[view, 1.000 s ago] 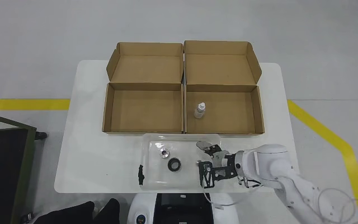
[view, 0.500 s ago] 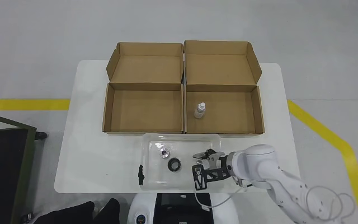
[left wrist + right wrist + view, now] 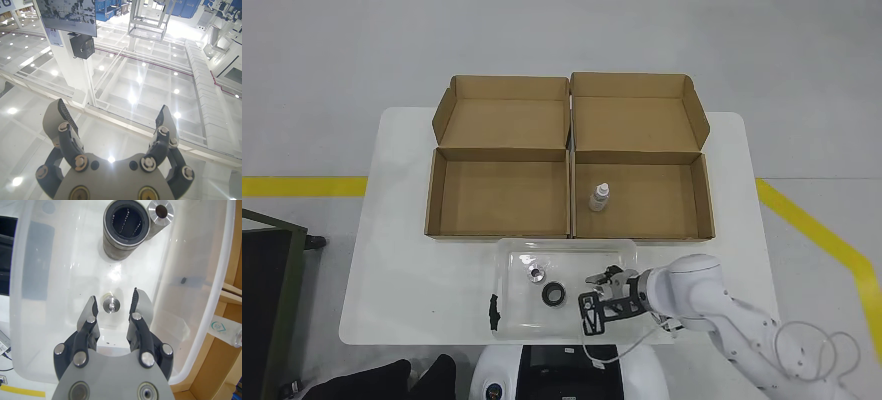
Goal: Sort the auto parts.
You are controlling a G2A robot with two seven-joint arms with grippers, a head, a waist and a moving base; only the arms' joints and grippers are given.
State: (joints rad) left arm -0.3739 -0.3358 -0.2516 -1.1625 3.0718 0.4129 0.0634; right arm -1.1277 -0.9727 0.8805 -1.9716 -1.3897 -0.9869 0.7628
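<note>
Auto parts (image 3: 125, 244) in bin (image 3: 573, 257), bottle (image 3: 598, 196) in box (image 3: 662, 203)

Overhead down, right wrist near tray (image 3: 75, 266) (left upward)

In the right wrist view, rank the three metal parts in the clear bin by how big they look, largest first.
1. The dark-lined cylinder looks largest.
2. The silver sleeve beside it looks clearly smaller.
3. The small stud, between the open fingers of the right gripper, looks smallest, even though it lies nearest the camera.
</note>
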